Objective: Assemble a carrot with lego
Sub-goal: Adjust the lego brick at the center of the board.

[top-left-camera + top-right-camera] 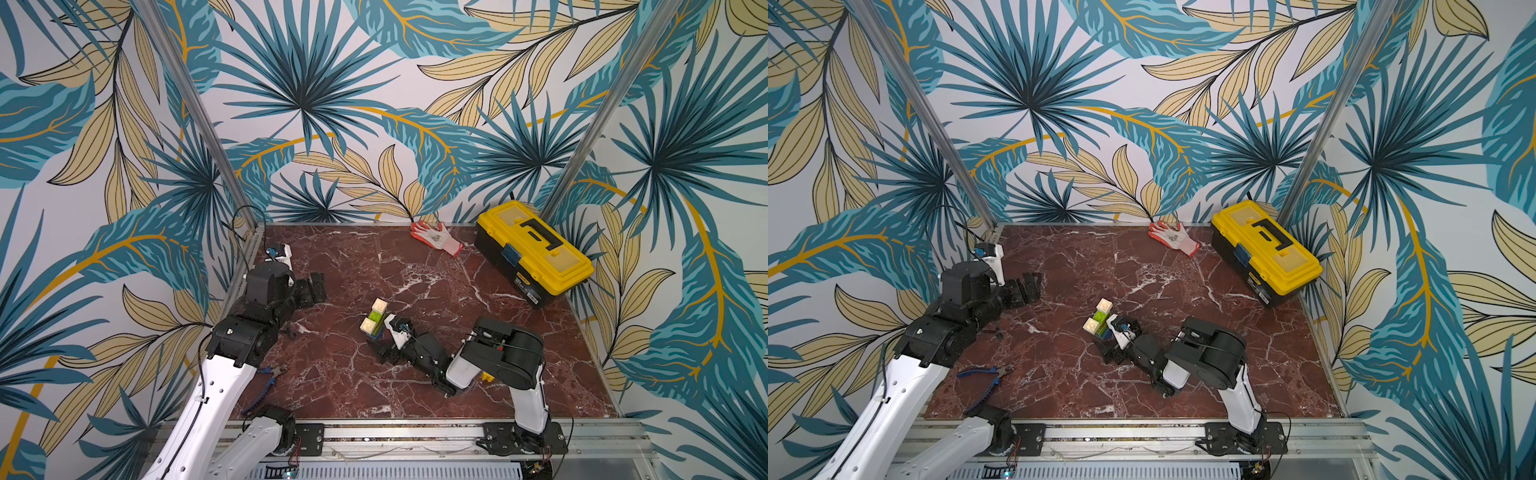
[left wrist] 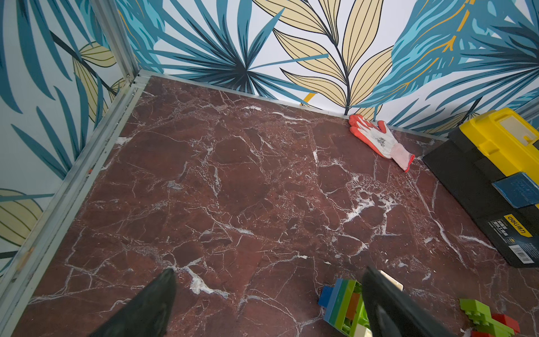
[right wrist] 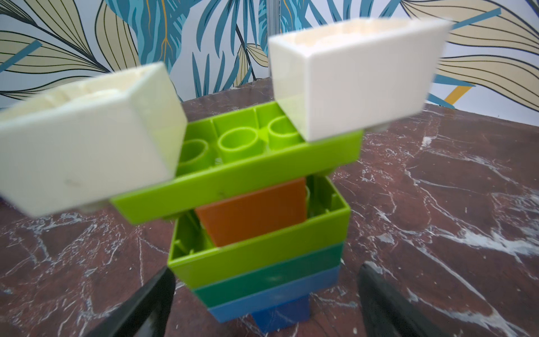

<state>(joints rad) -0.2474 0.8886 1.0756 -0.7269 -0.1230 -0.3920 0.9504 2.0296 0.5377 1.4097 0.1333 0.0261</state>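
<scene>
- Mid-build: the lego stack point(image 1: 376, 321) stands near the middle of the marbled tabletop point(image 1: 415, 399). Its narrow blue foot widens through dark green, lime and orange bricks to a lime oblong carrying a cream brick at each end.
- The right tool point(image 3: 268, 274) lies low against the tabletop, its jaws spread wide on either side of the stack's blue-and-green foot. It grips nothing, and a gap shows beside the bricks. The low position looks chosen to take the model where it is most solid, not at the overhanging cream bricks.
- The left tool point(image 2: 269, 272) hangs over bare tabletop on the robot's left, well apart from the stack. Its jaws are fully apart and empty, apparently kept clear of the working arm.
- Spare green and red bricks point(image 2: 490, 318) lie near the stack, and a yellow brick point(image 1: 487, 377) peeks from under the right arm, all within reach for later layers.
- A yellow toolbox point(image 1: 534, 253), a glove point(image 1: 436, 237) and pliers point(image 1: 266, 374) sit at the edges, seemingly no part of the build.
</scene>
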